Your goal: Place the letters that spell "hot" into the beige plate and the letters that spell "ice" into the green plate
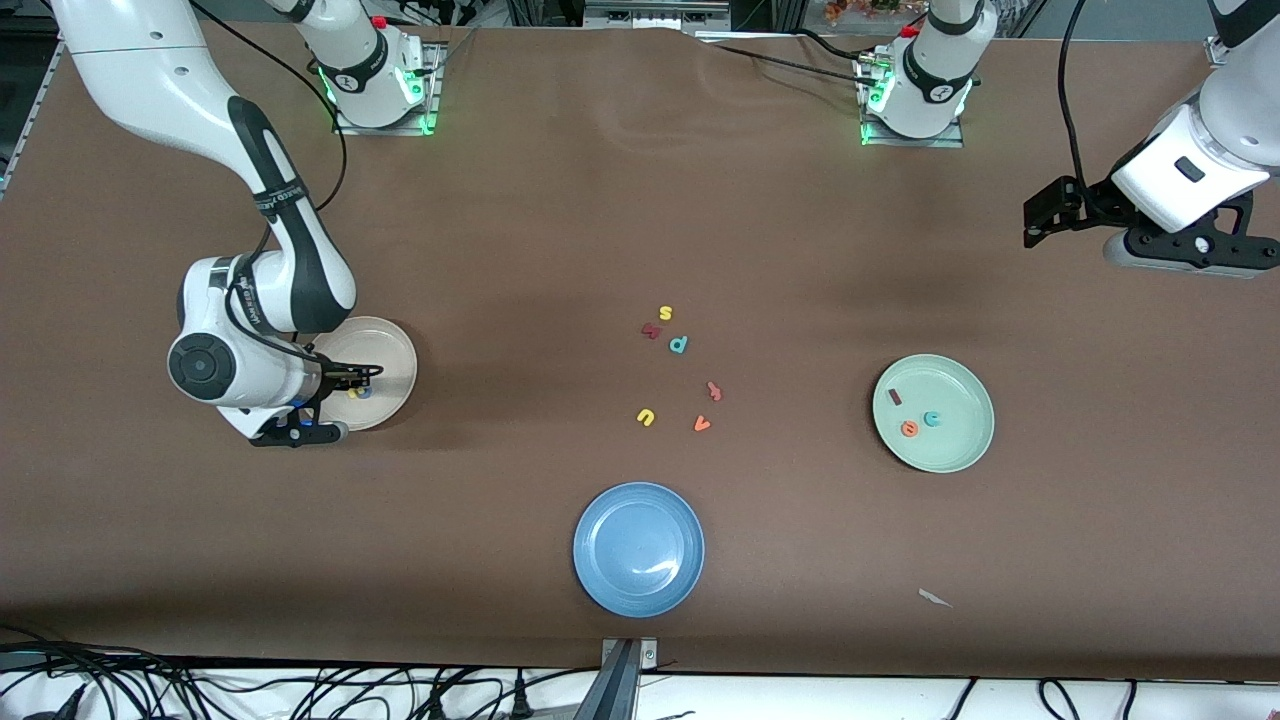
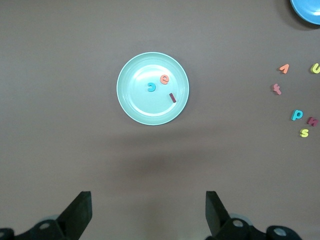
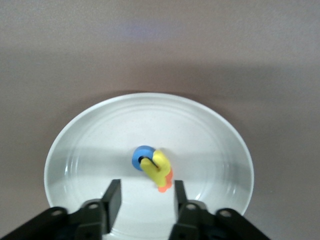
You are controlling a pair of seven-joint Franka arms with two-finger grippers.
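My right gripper (image 1: 360,378) (image 3: 146,185) hangs low over the beige plate (image 1: 395,350) (image 3: 90,135), open, with nothing between its fingers. Just ahead of the fingertips, a blue o (image 3: 141,156), a yellow h (image 3: 159,169) and an orange t (image 3: 166,184) lie piled together in that plate. The green plate (image 1: 955,450) (image 2: 137,100) holds a dark red i (image 1: 895,396) (image 2: 172,97), an orange e (image 1: 909,429) (image 2: 164,78) and a teal c (image 1: 932,419) (image 2: 151,87). My left gripper (image 1: 1035,225) (image 2: 148,197) waits open, raised over the left arm's end of the table.
A blue plate (image 1: 638,548) sits near the front edge. Mid-table lie loose letters: yellow s (image 1: 665,313), a dark red letter (image 1: 651,330), teal p (image 1: 679,345), a pink letter (image 1: 714,391), yellow u (image 1: 646,417), orange v (image 1: 702,424). A white scrap (image 1: 935,598) lies near the front.
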